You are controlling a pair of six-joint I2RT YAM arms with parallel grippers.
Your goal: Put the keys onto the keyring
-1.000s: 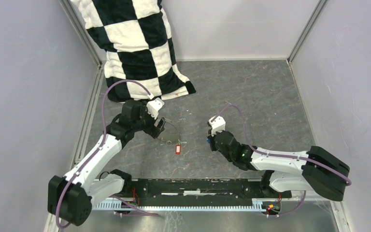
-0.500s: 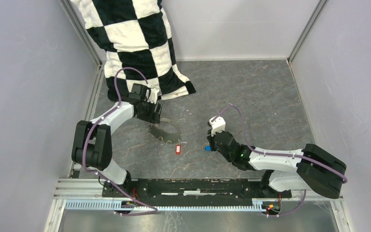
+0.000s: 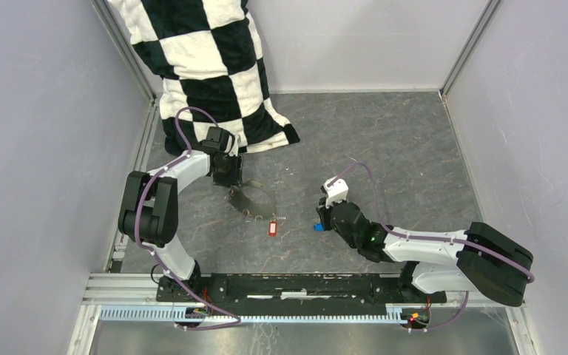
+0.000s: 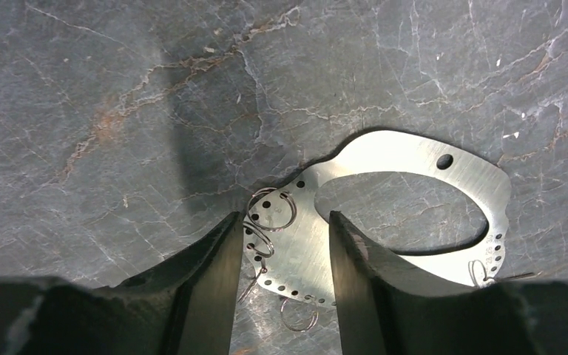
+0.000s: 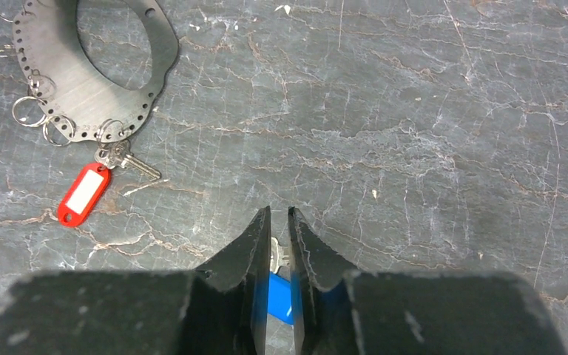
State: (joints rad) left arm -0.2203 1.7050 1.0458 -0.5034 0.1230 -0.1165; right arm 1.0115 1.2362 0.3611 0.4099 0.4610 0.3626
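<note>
The keyring [image 3: 238,200] is a flat grey metal hoop with punched holes and small wire rings, lying on the floor. My left gripper [image 3: 232,180] is at its far-left end. In the left wrist view the left gripper [image 4: 285,222] is open, its jaws straddling the keyring [image 4: 414,159] end without gripping it. The red key [image 3: 271,228] lies at the hoop's near edge, hooked to a small ring in the right wrist view: red key [image 5: 83,194], keyring [image 5: 89,96]. The blue key [image 3: 316,226] lies on the floor under my right gripper [image 3: 322,220]. The right gripper [image 5: 279,211] is narrowly open over the blue key [image 5: 277,296].
A black-and-white checkered cushion [image 3: 207,66] leans in the back-left corner, just behind the left gripper. Grey walls close in both sides and the back. The arms' black mounting rail [image 3: 303,285] runs along the near edge.
The left arm turned, and its gripper came down to the hoop's far-left end while its jaws narrowed. The right jaws parted and the blue key dropped to the floor.
</note>
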